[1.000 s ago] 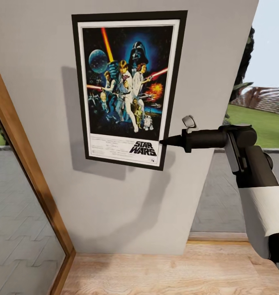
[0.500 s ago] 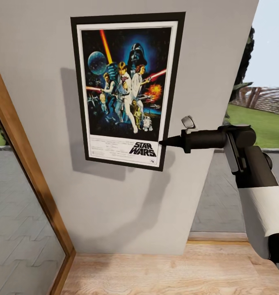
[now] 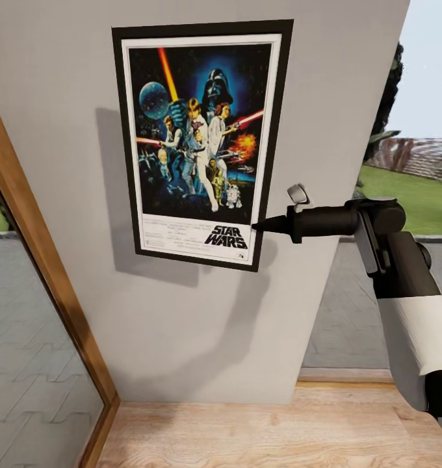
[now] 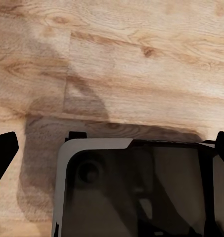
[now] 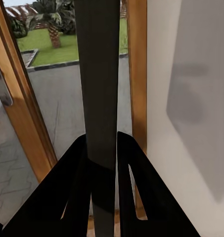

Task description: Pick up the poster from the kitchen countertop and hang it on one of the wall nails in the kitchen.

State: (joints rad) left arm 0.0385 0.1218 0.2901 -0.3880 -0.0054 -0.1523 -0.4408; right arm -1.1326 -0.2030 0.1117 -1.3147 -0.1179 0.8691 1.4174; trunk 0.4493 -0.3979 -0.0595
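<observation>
The black-framed, white-bordered Star Wars poster (image 3: 201, 143) is held in front of the pale grey wall (image 3: 182, 325), casting a shadow beside it. The black right gripper (image 3: 260, 225) is pinching the poster's lower right edge, fingers (image 5: 129, 173) clamped on the dark frame. The left gripper (image 4: 112, 148) is pointing down at light wooden floorboards (image 4: 141, 59), fingertips spread wide.

The light grey plaster wall (image 3: 201, 325) is behind the rectangular black-framed Star Wars poster with a white border (image 3: 201, 140), which is seen held in front of it, upright, near the wall's middle. Below, the pale wood-plank floor (image 3: 260, 429) is met by the wall's bottom edge; shadows are cast on it.
</observation>
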